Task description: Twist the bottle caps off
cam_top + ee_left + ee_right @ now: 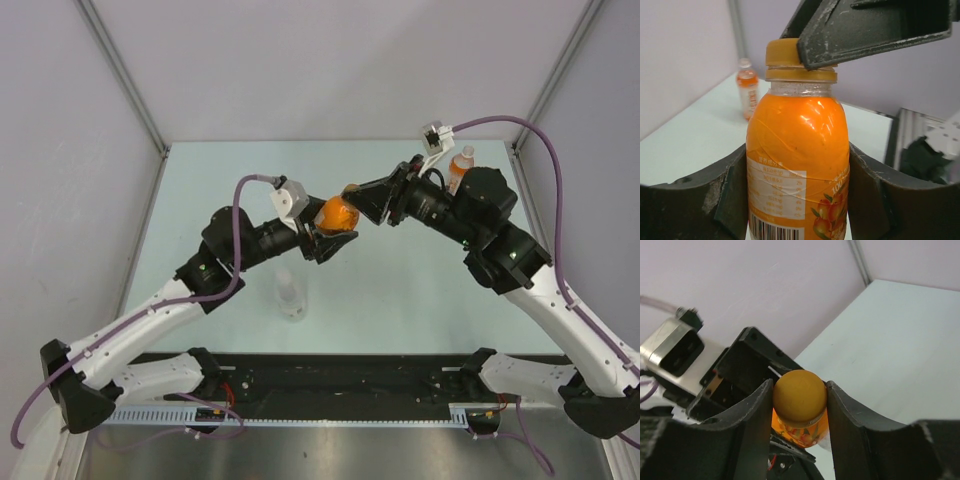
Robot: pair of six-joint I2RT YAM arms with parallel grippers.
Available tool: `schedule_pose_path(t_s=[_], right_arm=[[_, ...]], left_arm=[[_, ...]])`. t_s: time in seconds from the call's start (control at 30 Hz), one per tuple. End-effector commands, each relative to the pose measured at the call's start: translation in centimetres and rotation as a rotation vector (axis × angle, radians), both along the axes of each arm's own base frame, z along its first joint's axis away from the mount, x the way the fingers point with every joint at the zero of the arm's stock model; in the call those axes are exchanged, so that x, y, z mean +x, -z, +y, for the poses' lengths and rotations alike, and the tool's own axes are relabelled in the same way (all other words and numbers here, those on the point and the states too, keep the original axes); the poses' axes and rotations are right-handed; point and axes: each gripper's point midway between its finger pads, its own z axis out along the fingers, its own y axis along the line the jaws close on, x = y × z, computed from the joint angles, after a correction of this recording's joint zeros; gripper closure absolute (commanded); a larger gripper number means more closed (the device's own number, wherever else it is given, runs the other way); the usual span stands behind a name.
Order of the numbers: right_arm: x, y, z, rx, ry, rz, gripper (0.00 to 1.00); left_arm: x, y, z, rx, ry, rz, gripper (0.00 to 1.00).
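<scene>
My left gripper [335,232] is shut on the body of the short squat orange bottle [336,215] and holds it above the table; in the left wrist view the bottle [797,165] fills the space between my fingers [725,195]. My right gripper [352,197] is shut on its orange cap [799,395], both fingers pressing the cap's sides; the cap also shows in the left wrist view [785,60]. The clear bottle [291,296] with a whitish cap stands on the table near the front. The taller orange bottle [459,168] with a white cap stands at the back right, also in the left wrist view [747,89].
The table [400,290] is pale green with grey walls on three sides. A black rail [340,385] runs along the near edge by the arm bases. Purple cables loop over both arms.
</scene>
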Motion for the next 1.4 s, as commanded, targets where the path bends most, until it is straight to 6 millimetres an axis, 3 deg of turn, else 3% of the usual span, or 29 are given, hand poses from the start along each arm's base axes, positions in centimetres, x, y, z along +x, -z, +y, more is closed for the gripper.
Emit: schedule_pose_path(t_s=[0.0, 0.37, 0.57, 1.07, 1.37], right_arm=[[-2.8, -2.5, -0.7, -0.02, -0.137, -0.172, 1.0], [-10.3, -3.7, -1.3, -0.07, -0.47, -0.441, 1.0], [-12.9, -3.5, -1.9, -0.087, -0.583, -0.523, 1.0], [-16.8, -2.5, -3.0, -0.11, -0.776, -0.641, 1.0], [-16.4, -2.7, -3.4, -0.127, -0.723, -0.672, 1.0]], left_arm=[[-5.7, -5.8, -0.2, -0.121, 0.335, -0.006, 1.0], [-10.2, -6.6, 0.4, -0.104, 0.755, 0.08, 1.0], [-11.7, -6.4, 0.5, -0.079, 0.896, 0.14, 1.0], [-13.9, -6.8, 1.7, -0.069, 1.072, 0.176, 1.0], [-13.4, -6.6, 1.2, -0.069, 1.089, 0.184, 1.0]])
